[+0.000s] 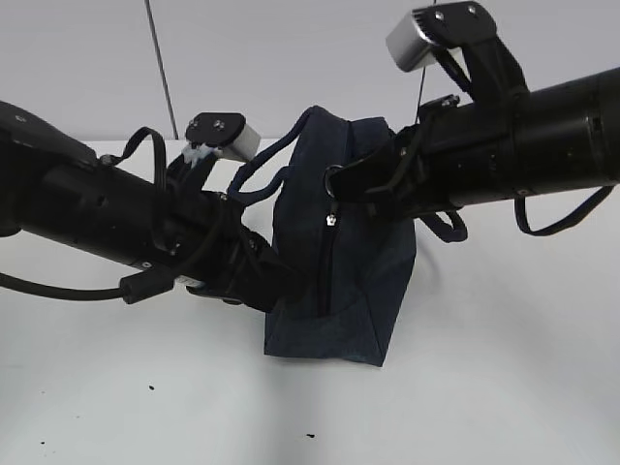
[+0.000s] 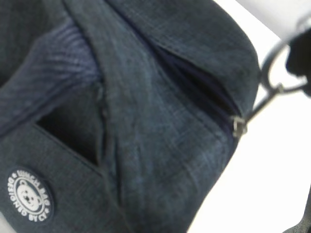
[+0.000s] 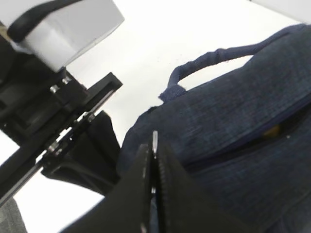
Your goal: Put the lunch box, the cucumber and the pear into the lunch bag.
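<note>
The navy lunch bag (image 1: 358, 281) stands on end at the table's middle, its zipper (image 1: 325, 271) facing the exterior camera. My right gripper (image 3: 154, 148) is shut on the metal ring pull (image 3: 154, 137) near the bag's top (image 1: 332, 180). My left gripper (image 1: 281, 289) presses into the bag's lower left side, shut on its fabric. Dark cloth (image 2: 146, 145) fills the left wrist view and hides the fingers. The zipper slider (image 2: 238, 127) sits at the end of a dark gap. A yellow speck (image 3: 273, 130) shows through the zipper gap. Lunch box, cucumber and pear are hidden.
The white table (image 1: 504, 387) carries a few black specks near its front. A thin rod (image 1: 160, 68) rises at the back. The bag's loop handles (image 1: 257, 174) hang to both sides. My left arm's camera block (image 3: 68, 29) is close beside the right gripper.
</note>
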{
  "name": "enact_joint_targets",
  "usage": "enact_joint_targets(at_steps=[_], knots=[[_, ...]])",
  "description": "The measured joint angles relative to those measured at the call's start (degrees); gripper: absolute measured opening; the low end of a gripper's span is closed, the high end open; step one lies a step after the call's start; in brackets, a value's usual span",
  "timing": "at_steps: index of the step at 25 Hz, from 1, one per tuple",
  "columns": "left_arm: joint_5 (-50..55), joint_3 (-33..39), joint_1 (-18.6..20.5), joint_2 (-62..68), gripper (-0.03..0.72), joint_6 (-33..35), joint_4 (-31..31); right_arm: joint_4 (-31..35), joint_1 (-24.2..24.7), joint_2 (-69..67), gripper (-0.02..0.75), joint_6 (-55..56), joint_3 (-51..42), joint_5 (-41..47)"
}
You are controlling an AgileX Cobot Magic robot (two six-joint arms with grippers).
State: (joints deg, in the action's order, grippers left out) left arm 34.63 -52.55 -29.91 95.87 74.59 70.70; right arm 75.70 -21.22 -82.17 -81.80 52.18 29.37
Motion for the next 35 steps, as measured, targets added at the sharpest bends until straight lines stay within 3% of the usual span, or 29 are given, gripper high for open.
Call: enact_joint_targets(at_steps=[12,26,35], knots=[[2.4,-0.4,0.0,0.0,-0.008,0.0,-0.7,0.6,1.4,-1.8,0.005,0.0,3.2,-2.8],[5.8,-0.4,0.0,0.0,-0.009,0.0,-6.1,1.1,3.2,-8.2,0.006,0.1,9.6,-2.6],[9.8,-0.4,0.0,0.0,-0.01,0.0,-7.8,1.5,9.2,-14.0,0.006,0.1,17.6,0.8]])
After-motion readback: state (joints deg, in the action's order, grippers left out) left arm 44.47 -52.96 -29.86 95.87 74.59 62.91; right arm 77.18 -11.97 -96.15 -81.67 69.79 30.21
